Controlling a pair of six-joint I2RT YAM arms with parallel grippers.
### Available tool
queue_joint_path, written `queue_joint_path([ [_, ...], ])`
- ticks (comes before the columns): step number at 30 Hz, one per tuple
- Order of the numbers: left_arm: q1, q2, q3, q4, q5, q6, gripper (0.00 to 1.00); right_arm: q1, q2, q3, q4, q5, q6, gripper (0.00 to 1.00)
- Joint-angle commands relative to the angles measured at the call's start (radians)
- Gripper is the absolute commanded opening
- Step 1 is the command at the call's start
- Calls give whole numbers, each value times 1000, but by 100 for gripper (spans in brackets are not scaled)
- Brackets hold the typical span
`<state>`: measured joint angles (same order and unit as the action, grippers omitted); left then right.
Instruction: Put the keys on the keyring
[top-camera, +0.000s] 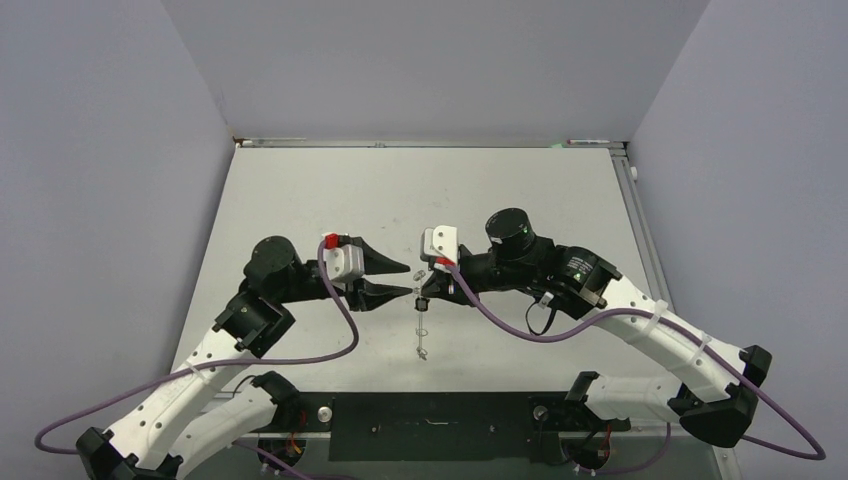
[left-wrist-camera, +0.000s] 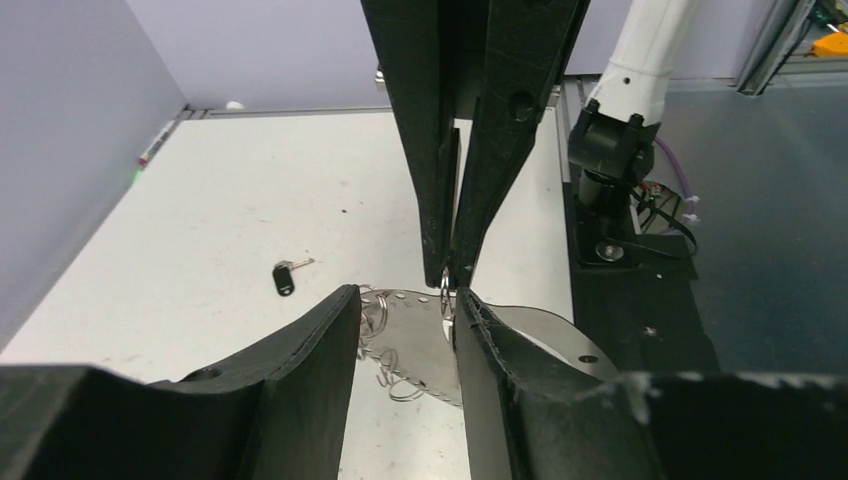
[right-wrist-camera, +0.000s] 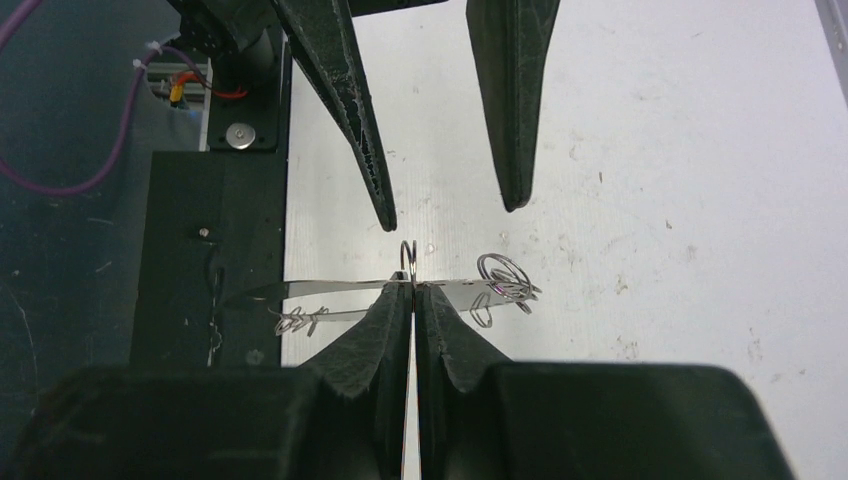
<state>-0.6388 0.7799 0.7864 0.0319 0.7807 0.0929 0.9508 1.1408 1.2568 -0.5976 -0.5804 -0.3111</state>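
Keyring (left-wrist-camera: 415, 335): held over the middle of the worktop (top-camera: 300, 200), slightly nearer the near edge than the far edge. In the left wrist view it is a thin, flat, shiny grey metal piece with a curved rim. A row of small holes runs along that rim, and several small wire loops (left-wrist-camera: 378, 318) of bright steel are threaded through them. In the right wrist view it is seen edge-on, as a fine horizontal line with loops toward either end.

Right gripper (right-wrist-camera: 412, 290): black wedge-shaped fingers with a rough, grainy inner edge, pressed together on one upright wire loop at the keyring's rim. The rest of the keyring extends from the fingertips toward the near edge. Its far rim is well clear of the worktop.

Left gripper (top-camera: 405, 281): fingers of the same black material, partly open, their tips pointed at the keyring's flat face and just beside the right gripper's tips. Contact with the metal cannot be told.

Key (left-wrist-camera: 284, 276): oblong black plastic head and short silver blade. It lies flat on the worktop, apart from the keyring, toward the far edge.

Worktop: matte off-white, with faint specks and scuffs.

Arms: white links, black joints, purple cables (top-camera: 510, 328).
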Motion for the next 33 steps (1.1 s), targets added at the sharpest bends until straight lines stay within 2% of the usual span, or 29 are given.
queue_joint_path([
  [1, 8, 20, 48, -2, 87, -22, 34, 6, 16, 86, -59, 13, -38, 5],
  [11, -42, 76, 43, 41, 125, -79, 32, 9, 38, 101, -71, -6, -47, 5],
  [19, -62, 116, 56, 22, 113, -68, 23, 8, 47, 99, -73, -27, -54, 5],
  [26, -62, 112, 57, 23, 107, -69, 22, 16, 59, 104, -89, -28, -59, 5],
  [28, -62, 112, 58, 21, 109, -68, 17, 16, 59, 105, -89, -25, -59, 5],
  [31, -66, 114, 65, 13, 110, -53, 0, 17, 59, 108, -88, -28, -60, 5],
  [33, -73, 114, 72, 1, 99, -34, 0, 18, 53, 109, -79, -43, -62, 5],
])
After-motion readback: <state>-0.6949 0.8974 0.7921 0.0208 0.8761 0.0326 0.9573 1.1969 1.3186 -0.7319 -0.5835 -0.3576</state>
